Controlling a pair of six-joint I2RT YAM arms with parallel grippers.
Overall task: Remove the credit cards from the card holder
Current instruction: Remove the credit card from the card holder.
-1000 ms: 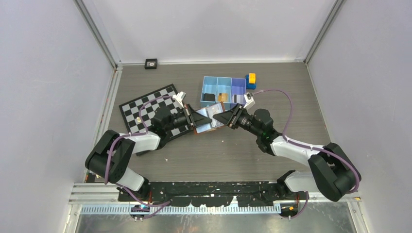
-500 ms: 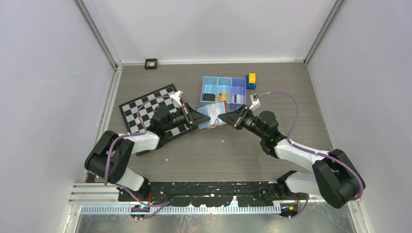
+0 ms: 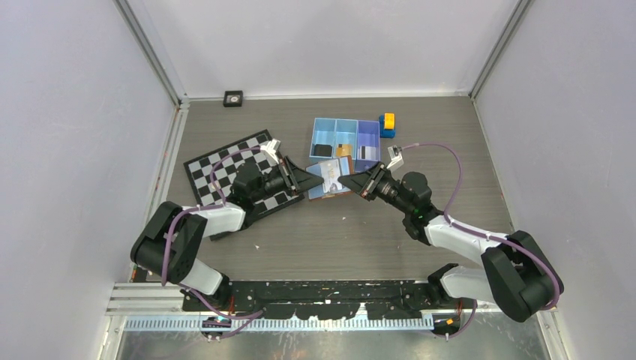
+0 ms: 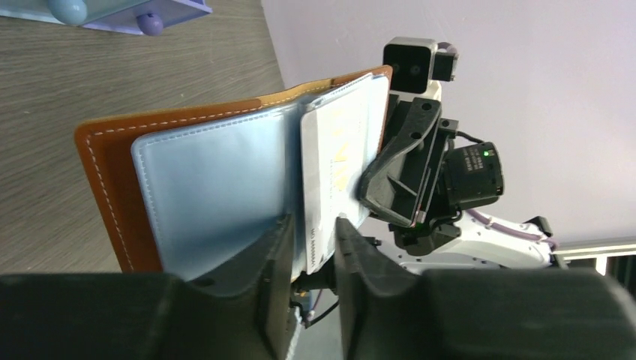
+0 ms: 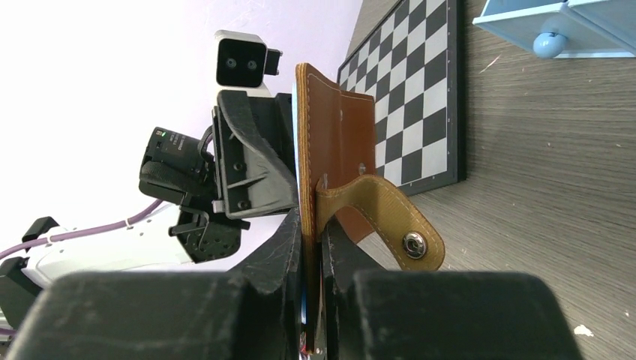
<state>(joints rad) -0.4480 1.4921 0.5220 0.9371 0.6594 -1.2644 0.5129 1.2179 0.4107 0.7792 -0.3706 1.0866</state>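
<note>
The brown card holder point(image 3: 328, 178) hangs open above the table between both grippers. My right gripper point(image 5: 311, 225) is shut on the edge of its brown cover point(image 5: 341, 142), and the snap strap point(image 5: 405, 241) dangles beside the fingers. In the left wrist view the holder's pale blue inside point(image 4: 210, 187) faces the camera. A pale card point(image 4: 337, 150) sticks out of a sleeve, its lower edge between the jaws of my left gripper point(image 4: 313, 223). Those jaws stand slightly apart, with a gap on one side of the card. A dark card point(image 3: 323, 150) lies in the tray.
The blue three-compartment tray point(image 3: 313, 139) stands just beyond the holder, with flat items in each compartment. A yellow-and-blue block point(image 3: 388, 124) sits at its right end. A chessboard point(image 3: 225, 161) lies under the left arm. A small black object point(image 3: 233, 98) is by the back wall.
The left jaws, shut a second ago, have parted a little around the card. The right jaws have closed tighter on the cover, and the holder has shifted slightly right and farther away.
</note>
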